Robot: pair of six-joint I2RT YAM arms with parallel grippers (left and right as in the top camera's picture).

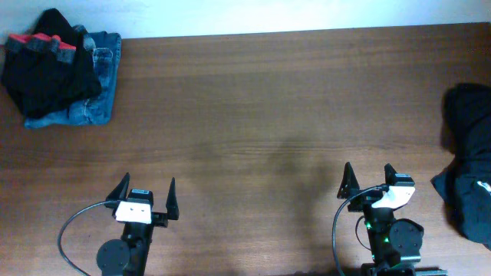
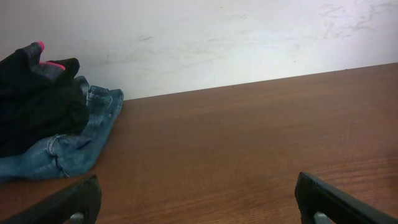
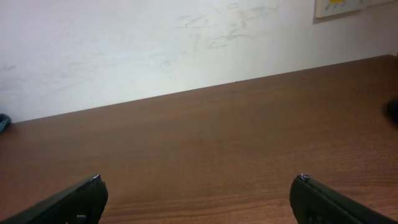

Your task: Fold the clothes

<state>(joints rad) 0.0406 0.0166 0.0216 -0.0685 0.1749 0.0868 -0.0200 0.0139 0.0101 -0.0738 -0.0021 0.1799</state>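
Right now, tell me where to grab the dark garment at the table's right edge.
Take the dark garment by its near-left corner, which juts out from the bulk: thin, exposed and closest to the open right gripper. Probably come in from the left, low.

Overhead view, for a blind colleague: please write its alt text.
On a wooden table, a black garment with red trim lies atop blue jeans in the far left corner, and a dark garment sits at the right edge. At the near edge, the left hand and right hand stand open, holding nothing.
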